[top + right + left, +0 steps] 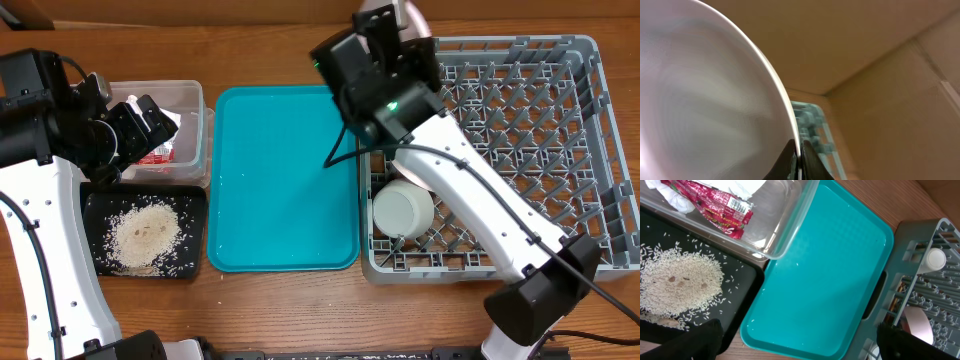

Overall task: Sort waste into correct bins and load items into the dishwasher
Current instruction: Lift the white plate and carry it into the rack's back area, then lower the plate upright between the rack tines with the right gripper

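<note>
Plate on edge, rack just below
My right jaws grip the pink plate (705, 100) by its rim; free dish rack (520, 110) pegs lie toward 4 o'clock. Left jaws spread, empty.

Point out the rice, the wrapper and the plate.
rice (682, 280), left wrist view, middle of the heap.
wrapper (720, 204), left wrist view, its red printed face.
plate (700, 100), right wrist view, its pale curved face.

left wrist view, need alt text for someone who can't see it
A teal tray fills the centre. At left, a black tray holds loose rice beside a clear tub with a red wrapper and white napkin; a grey dish rack sits at right.
</note>
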Robot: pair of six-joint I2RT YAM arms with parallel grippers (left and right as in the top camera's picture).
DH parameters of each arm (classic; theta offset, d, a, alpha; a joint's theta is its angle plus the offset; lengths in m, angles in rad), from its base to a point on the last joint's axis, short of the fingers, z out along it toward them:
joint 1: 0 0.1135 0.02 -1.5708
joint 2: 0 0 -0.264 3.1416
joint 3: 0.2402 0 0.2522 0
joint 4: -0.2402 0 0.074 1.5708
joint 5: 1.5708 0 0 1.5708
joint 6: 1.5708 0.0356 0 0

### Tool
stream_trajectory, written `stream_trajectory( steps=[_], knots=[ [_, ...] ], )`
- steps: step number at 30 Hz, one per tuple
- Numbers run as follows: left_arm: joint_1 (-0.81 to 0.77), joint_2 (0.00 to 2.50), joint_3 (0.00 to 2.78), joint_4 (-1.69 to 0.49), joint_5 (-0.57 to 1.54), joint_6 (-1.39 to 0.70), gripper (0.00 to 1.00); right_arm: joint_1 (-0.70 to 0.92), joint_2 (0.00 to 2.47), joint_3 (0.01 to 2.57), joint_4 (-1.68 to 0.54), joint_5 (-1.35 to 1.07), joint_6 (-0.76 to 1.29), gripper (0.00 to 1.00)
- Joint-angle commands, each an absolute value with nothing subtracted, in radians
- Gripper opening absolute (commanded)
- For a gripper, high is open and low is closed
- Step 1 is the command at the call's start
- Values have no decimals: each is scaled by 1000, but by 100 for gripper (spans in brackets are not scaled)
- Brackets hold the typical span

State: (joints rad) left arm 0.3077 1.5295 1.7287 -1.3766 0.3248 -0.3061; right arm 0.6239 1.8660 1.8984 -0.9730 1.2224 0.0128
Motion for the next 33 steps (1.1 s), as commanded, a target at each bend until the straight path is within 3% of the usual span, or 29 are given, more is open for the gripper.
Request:
stream_trajectory(
  steps=[1,12,17,33],
  knots=[
    [307,1517,1741,-1377,321,-284,100,554,1853,1918,-968,1294,-8,4],
    [307,1517,1741,-1377,321,-284,100,310,1853,1917,-1119,987,82,4],
    [307,1517,1741,-1377,321,-284,100,224,1855,1890,-1158,958,128,4],
    [307,1517,1741,-1377,321,-284,100,190,1858,1858,-1191,823,128,4]
  ],
)
